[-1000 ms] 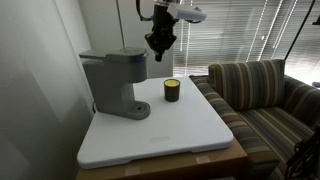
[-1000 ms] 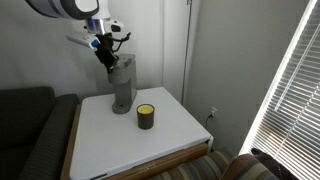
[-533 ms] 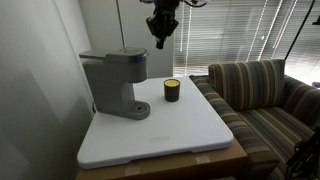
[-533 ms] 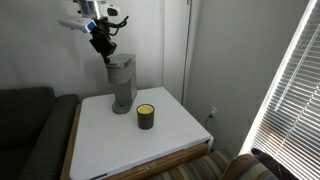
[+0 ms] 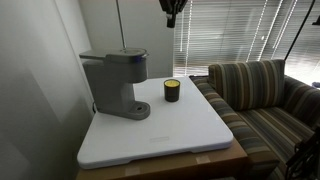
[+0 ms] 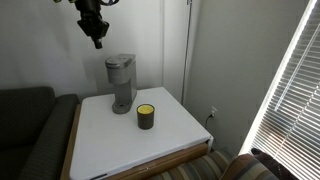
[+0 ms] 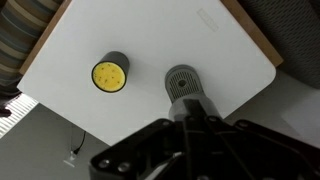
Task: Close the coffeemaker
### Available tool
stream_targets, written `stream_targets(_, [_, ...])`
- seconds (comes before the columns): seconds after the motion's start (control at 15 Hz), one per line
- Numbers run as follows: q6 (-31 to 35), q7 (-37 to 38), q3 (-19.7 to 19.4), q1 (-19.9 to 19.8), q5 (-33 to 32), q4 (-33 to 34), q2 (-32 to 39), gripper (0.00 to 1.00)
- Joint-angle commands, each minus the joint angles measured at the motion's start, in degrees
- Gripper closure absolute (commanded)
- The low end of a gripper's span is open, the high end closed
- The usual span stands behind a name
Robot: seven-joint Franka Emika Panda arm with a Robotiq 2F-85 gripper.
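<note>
The grey coffeemaker [image 5: 115, 80] stands at the back of the white table [image 5: 170, 135], against the wall; its top lid lies flat on the head. It shows in both exterior views [image 6: 121, 80]. My gripper [image 5: 170, 12] hangs high above it, apart from it, fingers pointing down and shut on nothing [image 6: 96, 38]. In the wrist view the gripper [image 7: 190, 125] looks straight down on the coffeemaker [image 7: 183, 82], its dark fingers together.
A small dark jar with a yellow top [image 5: 172, 90] stands on the table beside the coffeemaker [image 6: 146, 116] [image 7: 111, 73]. A striped sofa [image 5: 260, 90] adjoins one table side, a dark sofa [image 6: 30, 110] another. Window blinds [image 5: 230, 30] are behind.
My gripper has risen from just above the coffeemaker's lid to high over it, near the top of both exterior views. The coffeemaker and jar have not moved.
</note>
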Motion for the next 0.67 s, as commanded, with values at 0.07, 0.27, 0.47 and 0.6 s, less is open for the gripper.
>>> stream_targets(0.07, [-2.5,-2.3,0.1,-0.6,-0.4,0.5,-0.8,1.00])
stream_targets(0.27, [-2.5,-2.4,0.2,-0.5,-0.6,0.7,-0.6,0.72])
stream_targets(0.47, [-2.3,-2.5,0.2,-0.5,-0.4,0.8,-0.5,0.53])
stream_targets(0.6, [-2.3,-2.3,0.3,-0.5,-0.1,1.0,-0.4,0.37])
